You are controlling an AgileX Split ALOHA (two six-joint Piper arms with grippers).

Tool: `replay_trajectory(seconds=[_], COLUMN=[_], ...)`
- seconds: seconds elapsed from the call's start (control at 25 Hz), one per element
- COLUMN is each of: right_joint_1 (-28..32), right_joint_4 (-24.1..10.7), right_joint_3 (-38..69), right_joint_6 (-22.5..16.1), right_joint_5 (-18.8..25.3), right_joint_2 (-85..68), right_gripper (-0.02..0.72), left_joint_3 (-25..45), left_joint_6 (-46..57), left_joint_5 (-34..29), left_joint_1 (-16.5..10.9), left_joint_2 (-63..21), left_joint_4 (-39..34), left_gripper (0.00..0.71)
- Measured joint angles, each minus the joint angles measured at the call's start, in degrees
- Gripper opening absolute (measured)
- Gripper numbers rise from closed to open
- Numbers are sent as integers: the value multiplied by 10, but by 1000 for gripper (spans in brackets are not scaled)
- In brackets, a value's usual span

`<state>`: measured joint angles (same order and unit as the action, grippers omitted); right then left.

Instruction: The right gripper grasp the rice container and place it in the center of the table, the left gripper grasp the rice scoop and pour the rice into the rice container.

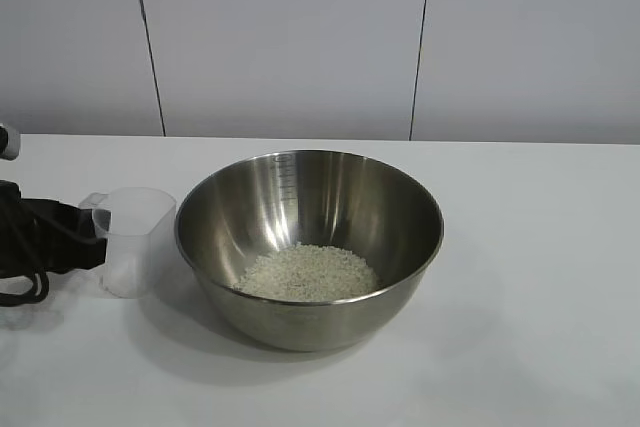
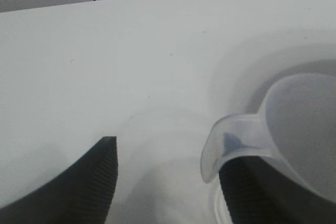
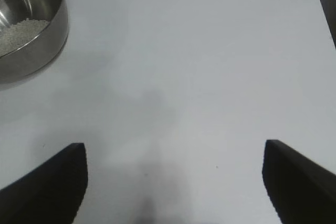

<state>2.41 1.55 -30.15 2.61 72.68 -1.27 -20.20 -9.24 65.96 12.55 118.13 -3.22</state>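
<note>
The bowl [image 1: 310, 247] with the rice [image 1: 307, 273] is seen whole only from outside, in the middle of the table [image 1: 540, 277], with the cup [image 1: 133, 239] standing upright just beside it. The left gripper [image 2: 168, 182] is spread open by the cup's handle, one finger [image 2: 247, 195] half hidden under the cup. The right gripper [image 3: 176, 182] is held wide open over bare table, away from the bowl, and is missed by the outside view.

rice scoop [image 2: 299, 124] cut by frame edge in left wrist view, left gripper [image 1: 75, 232] mostly off-frame

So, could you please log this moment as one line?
rice: in rice container | rice scoop: upright, empty, beside it | left gripper: jaws open around scoop handle | right gripper: open
</note>
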Motion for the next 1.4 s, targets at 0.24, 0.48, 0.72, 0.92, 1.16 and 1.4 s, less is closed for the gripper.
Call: replay_trajectory(seconds=[0.24,0.48,0.72,0.92,1.16,1.4], right_joint_1=[0,0,0,0,0,0], right_joint_4=[0,0,0,0,0,0], right_joint_3=[0,0,0,0,0,0], right_joint_6=[0,0,0,0,0,0], right_joint_5=[0,0,0,0,0,0], right_joint_2=[0,0,0,0,0,0], right_gripper=[621,621,621,621,621,621], left_joint_3=[38,91,74,-52,-343,-528], left_joint_6=[7,35,-8,-72,-97,-91], left_joint_5=[0,0,-96,-431,-927,-1110], left_joint_1=[0,0,0,-2,-98,-258], left_joint_2=[-3,-63,-187,-308,-331,-329], left_joint_4=[40,65,90,109,130,128], left_gripper=[460,670,686,686,686,686])
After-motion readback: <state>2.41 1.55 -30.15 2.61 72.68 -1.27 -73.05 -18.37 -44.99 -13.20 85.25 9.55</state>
